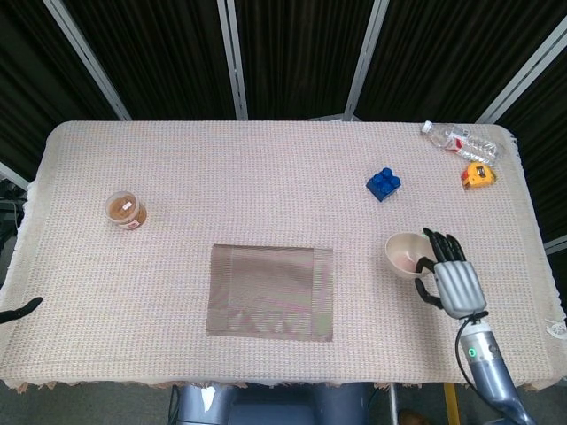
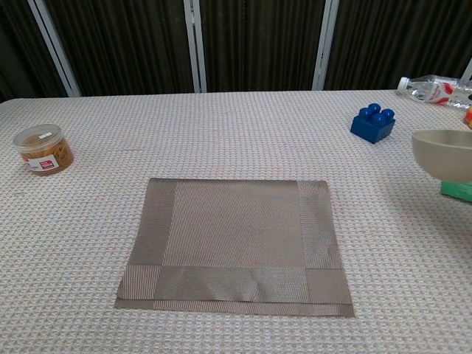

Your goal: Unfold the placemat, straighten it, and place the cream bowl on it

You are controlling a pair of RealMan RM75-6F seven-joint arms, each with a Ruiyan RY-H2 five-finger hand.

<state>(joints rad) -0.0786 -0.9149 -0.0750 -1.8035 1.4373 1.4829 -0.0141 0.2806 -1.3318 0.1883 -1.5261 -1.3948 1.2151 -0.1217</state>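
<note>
Holding the cream bowl (image 1: 406, 255) by its right rim with the right hand (image 1: 454, 282), fingers (image 1: 440, 243) curled over the edge and the bowl apparently raised off the counter (image 1: 266, 159), to the right of the placemat (image 1: 271, 290) and well apart from it. Seen from the chest view, floating at the right frame edge above a green packet (image 2: 457, 190), hand itself out of sight there. Left hand (image 1: 19, 310) barely showing at the counter's left edge, grip impossible to tell. Placemat still folded by the look of the doubled near edge, so unfolding not yet done. Risking a slip from a one-sided rim pinch, a tilt and drop onto the packet, or landing on a mat still doubled over.
</note>
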